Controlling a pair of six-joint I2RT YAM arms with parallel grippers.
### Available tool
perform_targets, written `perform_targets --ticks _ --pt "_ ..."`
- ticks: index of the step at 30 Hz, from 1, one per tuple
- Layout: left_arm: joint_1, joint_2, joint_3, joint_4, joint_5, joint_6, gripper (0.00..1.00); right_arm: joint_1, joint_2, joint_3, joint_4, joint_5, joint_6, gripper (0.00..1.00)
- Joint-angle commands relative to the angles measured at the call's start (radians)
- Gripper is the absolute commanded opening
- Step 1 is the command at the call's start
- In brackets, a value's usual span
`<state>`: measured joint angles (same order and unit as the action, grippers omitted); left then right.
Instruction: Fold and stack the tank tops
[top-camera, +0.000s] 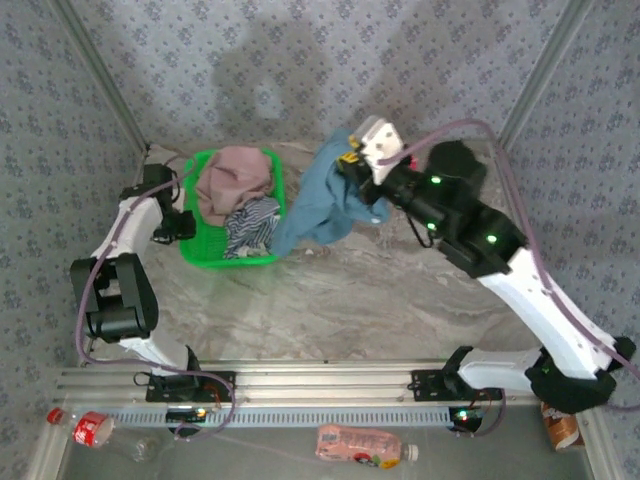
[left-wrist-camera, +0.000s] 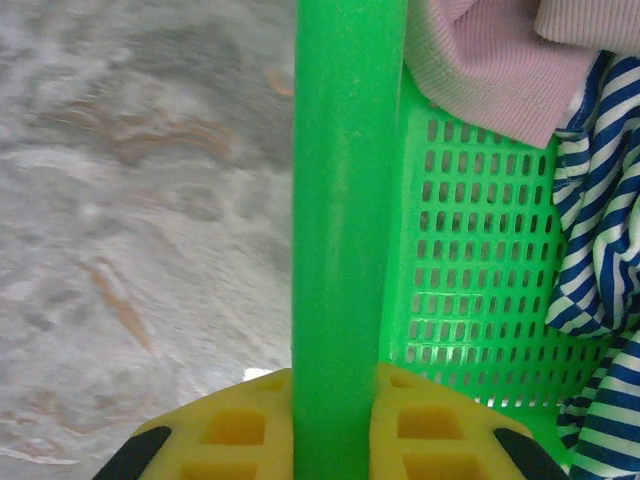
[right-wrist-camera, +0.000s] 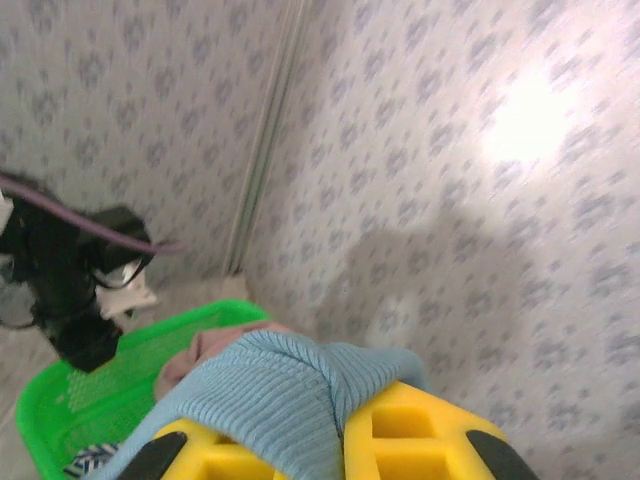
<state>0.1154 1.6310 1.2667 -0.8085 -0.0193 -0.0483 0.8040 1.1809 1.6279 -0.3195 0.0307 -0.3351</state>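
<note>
Basket (left-wrist-camera: 345, 180) is pinched at its rim by left gripper (left-wrist-camera: 335, 415). Teal top (right-wrist-camera: 275, 385), clamped by right gripper (right-wrist-camera: 335, 440), could be snagged on it and pulled loose.

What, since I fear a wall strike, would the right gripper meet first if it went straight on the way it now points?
Past the dusty teal-blue ribbed tank top clamped in the right gripper, probably the grey patterned wall; how far off is unclear.
</note>
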Motion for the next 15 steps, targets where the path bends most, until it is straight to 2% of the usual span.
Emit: perform_targets --ticks 1,3,5,8,10,15 --pt "0.045 0.047 0.075 0.016 -0.082 0.032 0.04 -0.015 -0.046 0.058 -0.049 -0.003 -0.031 0.03" --pt "0.075 0.084 0.117 0.002 -0.110 0.025 0.04 -0.028 -0.069 0.047 -0.074 -0.016 -0.014 0.03" --pt "0.118 0.125 0.166 -0.016 -0.086 -0.010 0.05 -0.043 -0.090 -0.004 -0.087 -0.020 0.024 0.04" --pt "0.138 0.164 0.206 -0.004 -0.106 -0.021 0.05 -0.062 -0.115 -0.095 -0.087 -0.034 0.090 0.04" --pt "0.139 0.199 0.255 -0.019 -0.130 0.029 0.08 -0.075 -0.126 -0.161 -0.060 -0.054 0.140 0.04" --pt "0.171 0.288 0.344 -0.037 -0.244 0.153 0.04 -0.091 -0.120 -0.304 0.002 -0.093 0.223 0.05"
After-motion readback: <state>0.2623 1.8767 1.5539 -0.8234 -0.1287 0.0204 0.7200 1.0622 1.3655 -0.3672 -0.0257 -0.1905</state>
